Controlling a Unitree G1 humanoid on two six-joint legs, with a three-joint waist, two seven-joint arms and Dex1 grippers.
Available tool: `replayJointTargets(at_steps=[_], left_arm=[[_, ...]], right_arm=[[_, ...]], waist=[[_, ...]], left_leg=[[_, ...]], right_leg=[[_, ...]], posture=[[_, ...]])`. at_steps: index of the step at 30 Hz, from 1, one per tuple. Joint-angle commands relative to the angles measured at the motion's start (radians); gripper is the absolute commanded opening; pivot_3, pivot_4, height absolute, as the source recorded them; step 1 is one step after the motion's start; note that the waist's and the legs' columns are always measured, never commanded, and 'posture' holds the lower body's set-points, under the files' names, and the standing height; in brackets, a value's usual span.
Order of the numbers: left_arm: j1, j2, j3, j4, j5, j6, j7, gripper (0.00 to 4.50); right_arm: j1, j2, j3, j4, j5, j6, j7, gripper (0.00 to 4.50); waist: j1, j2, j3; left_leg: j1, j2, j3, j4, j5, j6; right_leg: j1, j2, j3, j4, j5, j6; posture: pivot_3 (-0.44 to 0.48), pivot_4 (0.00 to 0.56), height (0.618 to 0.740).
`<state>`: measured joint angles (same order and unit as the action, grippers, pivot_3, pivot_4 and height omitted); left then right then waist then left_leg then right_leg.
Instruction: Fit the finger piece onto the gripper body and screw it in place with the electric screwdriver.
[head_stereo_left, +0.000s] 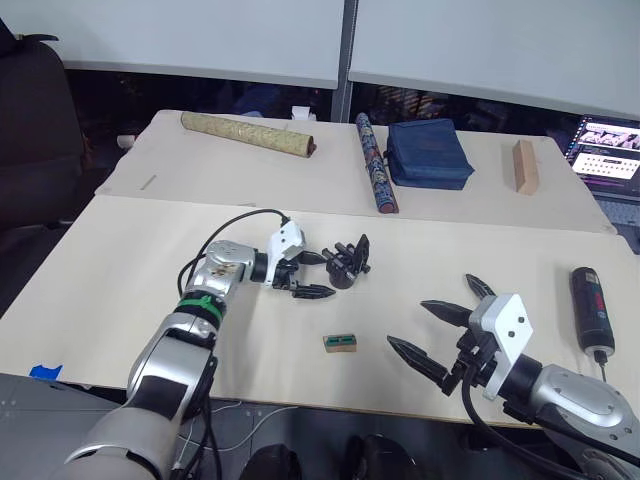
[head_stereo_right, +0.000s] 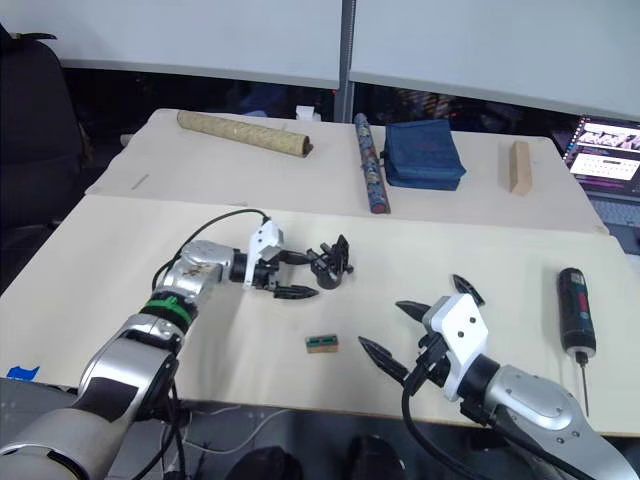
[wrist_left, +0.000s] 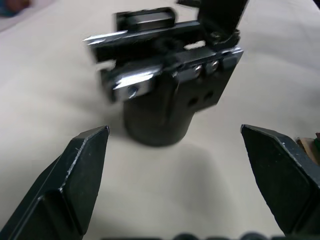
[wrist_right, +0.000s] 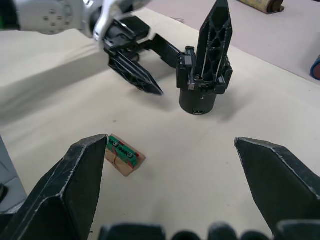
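Observation:
The gripper body (head_stereo_left: 348, 263) stands upright mid-table, a black mechanism on a round base with one pointed finger on top (wrist_right: 205, 85). My left gripper (head_stereo_left: 328, 275) is open just left of it, and the base (wrist_left: 155, 120) sits a little beyond the tips, untouched. The finger piece (head_stereo_left: 479, 287), a small black wedge, lies on the table behind my right gripper (head_stereo_left: 406, 323). That gripper hangs wide open and empty near the front edge. The electric screwdriver (head_stereo_left: 590, 305) lies at the far right, bit toward the front edge.
A small green-topped block (head_stereo_left: 341, 343) lies between the grippers. On the rear table lie a tan rolled tube (head_stereo_left: 247, 133), a patterned tube (head_stereo_left: 375, 162), a blue pouch (head_stereo_left: 428, 152) and a wooden block (head_stereo_left: 525, 166). A laptop (head_stereo_left: 608, 150) sits far right, a dark chair (head_stereo_left: 35, 120) far left.

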<state>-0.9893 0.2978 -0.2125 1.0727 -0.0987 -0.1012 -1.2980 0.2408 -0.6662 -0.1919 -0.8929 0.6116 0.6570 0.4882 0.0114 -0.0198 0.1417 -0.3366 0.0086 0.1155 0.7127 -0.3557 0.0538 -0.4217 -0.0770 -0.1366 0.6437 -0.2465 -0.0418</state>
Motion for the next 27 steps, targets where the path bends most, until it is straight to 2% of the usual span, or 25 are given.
replayJointTargets(at_steps=[1,7,15,18,21,25,27], left_arm=[[-0.064,-0.027,0.007,0.099,0.05,-0.088,0.012,4.47],[-0.089,-0.07,0.036,0.177,0.09,-0.13,0.064,4.47],[-0.09,-0.125,0.078,0.207,0.123,-0.147,0.196,4.47],[-0.078,-0.132,0.079,0.209,0.136,-0.158,0.194,3.69],[-0.061,-0.124,0.104,0.198,0.124,-0.157,0.192,2.38],[-0.014,-0.117,0.175,0.112,0.059,-0.136,0.192,2.37],[0.049,-0.123,0.197,-0.019,0.045,-0.092,0.276,2.37]], right_arm=[[0.002,0.007,-0.005,-0.032,0.001,-0.02,-0.006,4.5],[0.042,0.016,-0.015,-0.045,-0.006,-0.024,-0.019,4.5],[0.052,0.027,-0.005,-0.061,-0.011,-0.018,-0.035,4.5],[0.038,0.024,-0.005,-0.055,-0.007,-0.014,-0.038,4.5],[0.033,0.022,-0.006,-0.053,-0.007,-0.014,-0.037,4.5],[0.036,0.025,-0.003,-0.061,-0.01,-0.015,-0.043,4.5],[0.047,0.028,-0.002,-0.072,-0.013,-0.018,-0.046,4.5]], waist=[[-0.002,0.0,0.0],[-0.001,0.0,0.0],[0.0,0.0,0.0],[-0.001,0.0,0.0],[-0.002,0.0,0.0],[-0.005,0.0,0.0],[-0.007,0.0,0.0]], left_leg=[[0.0,0.0,0.0,0.0,0.0,0.0],[0.0,0.001,0.0,0.0,0.0,0.0],[0.0,0.001,0.0,0.001,0.0,0.0],[0.0,0.001,0.0,0.001,0.0,0.0],[0.0,0.001,0.0,0.001,0.0,0.0],[0.0,0.002,0.0,0.001,0.0,0.0],[0.0,0.002,0.0,0.001,0.0,0.0]], right_leg=[[0.0,0.0,0.002,0.0,0.0,0.0],[0.0,0.0,0.006,0.001,0.0,0.0],[-0.001,0.0,0.006,0.001,0.0,0.0],[-0.001,0.0,0.006,0.002,0.0,0.0],[-0.001,0.0,0.007,0.002,0.0,0.0],[-0.001,0.0,0.007,0.002,0.0,0.0],[-0.002,0.0,0.007,0.002,0.0,0.0]], posture=[[0.0,0.15,0.74],[0.0,0.15,0.74],[0.0,0.15,0.74],[0.0,0.15,0.74],[0.0,0.15,0.74],[0.0,0.15,0.74],[0.0,0.15,0.74]])
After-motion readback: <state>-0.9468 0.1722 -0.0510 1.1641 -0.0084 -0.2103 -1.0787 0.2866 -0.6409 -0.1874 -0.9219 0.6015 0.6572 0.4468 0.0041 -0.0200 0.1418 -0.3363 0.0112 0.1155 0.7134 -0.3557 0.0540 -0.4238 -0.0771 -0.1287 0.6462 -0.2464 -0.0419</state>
